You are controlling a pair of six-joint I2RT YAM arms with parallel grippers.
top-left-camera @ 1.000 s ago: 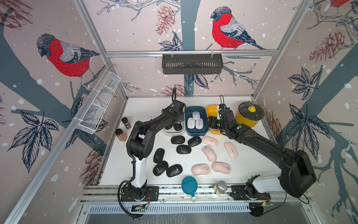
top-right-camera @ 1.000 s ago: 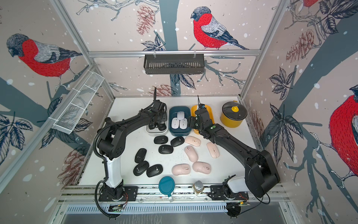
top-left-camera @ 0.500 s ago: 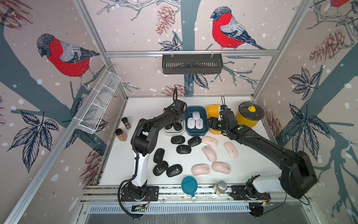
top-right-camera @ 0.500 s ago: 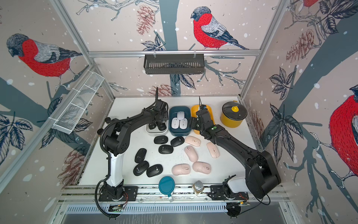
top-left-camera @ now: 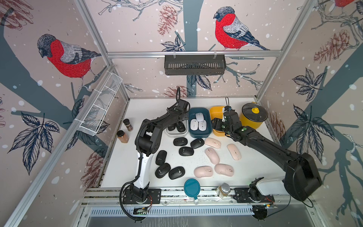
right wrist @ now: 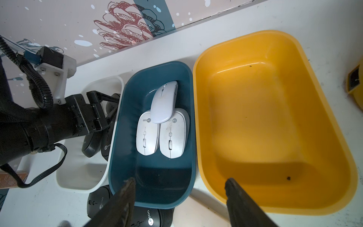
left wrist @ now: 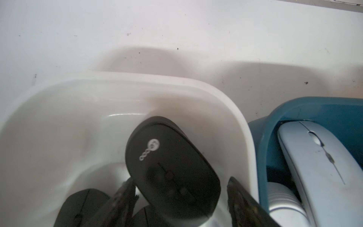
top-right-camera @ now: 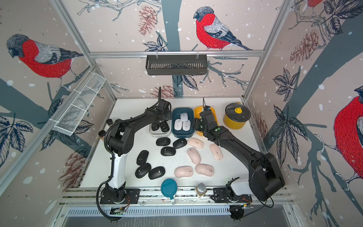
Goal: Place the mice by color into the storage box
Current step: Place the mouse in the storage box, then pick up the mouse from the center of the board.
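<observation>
My left gripper (left wrist: 180,180) part-open, loose around tilted matte black oval mouse (left wrist: 169,163) in white plastic bin (left wrist: 225,102); right gripper (right wrist: 180,179) part-open, empty. If I retract skewed, jaw drags mouse out.

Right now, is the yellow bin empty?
Empty. In the right wrist view the yellow bin shows only its bare floor, nothing inside.

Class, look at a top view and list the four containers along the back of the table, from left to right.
In order: white plastic tub → dark teal plastic tub → yellow plastic tub → round yellow pot with a glass lid.
</observation>
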